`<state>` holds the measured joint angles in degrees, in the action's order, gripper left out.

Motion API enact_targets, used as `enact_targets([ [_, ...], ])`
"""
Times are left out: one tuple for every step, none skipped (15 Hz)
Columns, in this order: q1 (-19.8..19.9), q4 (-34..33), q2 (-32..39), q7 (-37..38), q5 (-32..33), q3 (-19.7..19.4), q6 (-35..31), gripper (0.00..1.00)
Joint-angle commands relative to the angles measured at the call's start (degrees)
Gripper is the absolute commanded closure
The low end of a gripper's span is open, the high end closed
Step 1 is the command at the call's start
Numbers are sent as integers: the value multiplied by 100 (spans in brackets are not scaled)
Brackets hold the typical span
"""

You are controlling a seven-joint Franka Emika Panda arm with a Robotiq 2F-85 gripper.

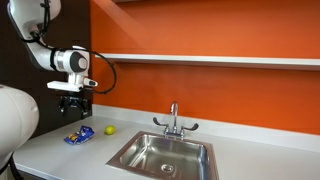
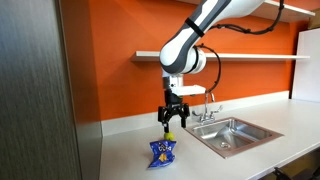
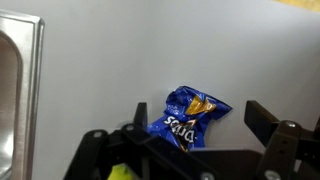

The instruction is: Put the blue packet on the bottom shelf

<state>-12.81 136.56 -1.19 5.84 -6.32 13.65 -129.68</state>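
On counter (image 1: 250,150): one blue packet (image 2: 162,151), one yellow-green ball (image 1: 110,129), one sink (image 1: 150,150); fingers (image 3: 264,118) spread apart, empty, above packet

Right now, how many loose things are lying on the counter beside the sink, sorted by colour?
Blue: 1, the blue packet
Yellow-green: 1, the small ball
Total: 2

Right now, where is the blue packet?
In an exterior view the blue packet lies on the white counter, just below the raised tool, with the yellow-green ball beside it, toward the sink.
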Motion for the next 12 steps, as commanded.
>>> enact_targets([
  [-11,-487,709,109,168,-26,-155,0],
  [-16,-581,850,129,174,-41,-175,0],
  [-21,-670,984,136,180,-56,-183,0],
  [-21,-753,1136,155,201,-80,-204,0],
  [-24,-831,1245,147,188,-95,-202,0],
  [-26,-909,1372,145,178,-114,-192,0],
  [-26,-983,1482,131,164,-133,-175,0],
  [-27,-1051,1600,135,154,-154,-160,0],
  [-28,-1107,1690,113,137,-165,-163,0],
  [-29,-1167,1790,107,117,-176,-151,0],
  [-39,-1218,1872,134,116,-191,-152,0],
  [-43,-1275,1965,130,102,-197,-152,0],
])
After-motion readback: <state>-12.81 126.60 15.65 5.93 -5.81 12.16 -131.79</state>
